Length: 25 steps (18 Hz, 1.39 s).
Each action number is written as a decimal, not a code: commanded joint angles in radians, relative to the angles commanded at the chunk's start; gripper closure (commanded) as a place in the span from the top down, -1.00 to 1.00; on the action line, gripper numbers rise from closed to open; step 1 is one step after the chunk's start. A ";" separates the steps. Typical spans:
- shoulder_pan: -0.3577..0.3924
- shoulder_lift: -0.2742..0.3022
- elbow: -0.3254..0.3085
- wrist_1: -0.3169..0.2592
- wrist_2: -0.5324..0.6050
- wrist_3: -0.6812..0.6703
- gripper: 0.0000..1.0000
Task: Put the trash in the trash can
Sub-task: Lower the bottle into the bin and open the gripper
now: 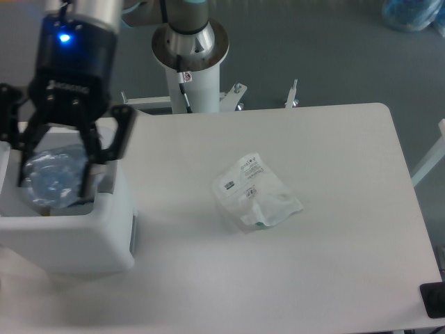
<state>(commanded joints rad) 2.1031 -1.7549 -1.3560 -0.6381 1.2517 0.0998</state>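
My gripper hangs over the open top of the white trash can at the table's left edge. It is shut on a clear plastic bottle, which I see end-on between the black fingers. The other piece of trash, a clear wrinkly packet with white labels, lies flat on the table's middle, well to the right of the gripper. Something small lies inside the can, mostly hidden by the bottle.
The arm's round base and white post stand behind the table's far edge. A dark object sits at the front right corner. A blue bag lies on the floor at the top right.
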 joint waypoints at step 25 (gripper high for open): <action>-0.068 0.052 -0.143 -0.002 0.000 -0.003 1.00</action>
<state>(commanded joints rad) 2.0355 -1.7028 -1.4987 -0.6397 1.2517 0.0966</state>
